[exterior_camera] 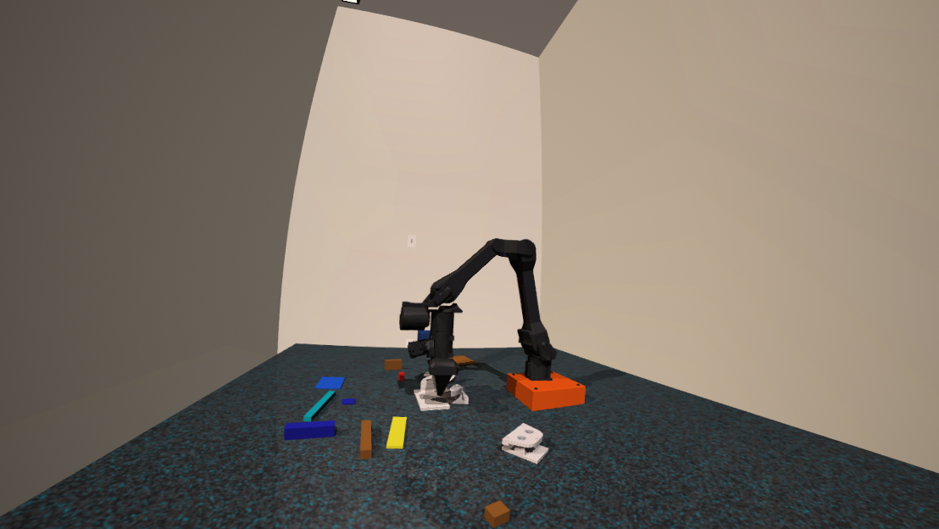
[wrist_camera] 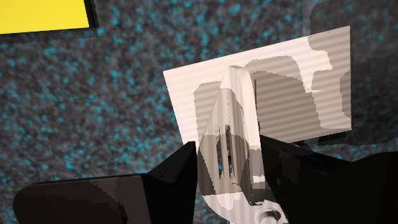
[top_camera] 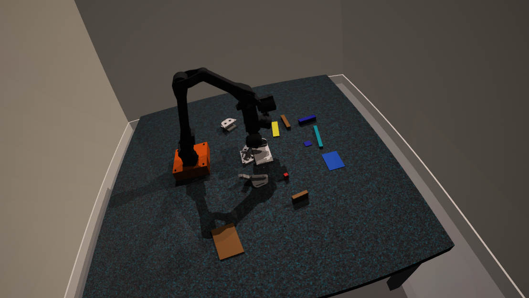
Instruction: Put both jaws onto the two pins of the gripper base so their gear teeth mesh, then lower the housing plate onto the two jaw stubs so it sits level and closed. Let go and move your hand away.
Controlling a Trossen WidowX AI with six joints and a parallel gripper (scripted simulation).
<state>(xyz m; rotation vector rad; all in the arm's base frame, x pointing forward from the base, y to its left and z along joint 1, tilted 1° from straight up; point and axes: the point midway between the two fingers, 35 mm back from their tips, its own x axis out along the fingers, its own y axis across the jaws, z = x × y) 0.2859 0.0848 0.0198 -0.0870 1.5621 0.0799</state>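
My gripper (top_camera: 254, 146) (exterior_camera: 441, 392) (wrist_camera: 225, 145) points down and is shut on a white slotted jaw (wrist_camera: 230, 104), low over the gripper base. The base's ridged white plate (top_camera: 263, 157) (exterior_camera: 430, 406) (wrist_camera: 176, 80) lies flat on the table, with its pin end (top_camera: 245, 158) toward the arm. The gripper partly hides the base, and I cannot tell whether the held jaw touches a pin. The other jaw (top_camera: 259, 180) lies off the base, on the near side in the top view. The white housing plate (top_camera: 228, 122) (exterior_camera: 523, 435) is apart, with two holes showing on top.
The orange robot base (top_camera: 191, 161) (exterior_camera: 555, 394) stands beside the work. A yellow block (top_camera: 275, 129) (exterior_camera: 397, 432) (wrist_camera: 43, 16), brown bar (top_camera: 285, 122) (exterior_camera: 365, 438) and dark blue bar (top_camera: 307, 119) (exterior_camera: 309, 430) lie near. A red cube (top_camera: 285, 174) and brown block (top_camera: 300, 196) stand past the other jaw.
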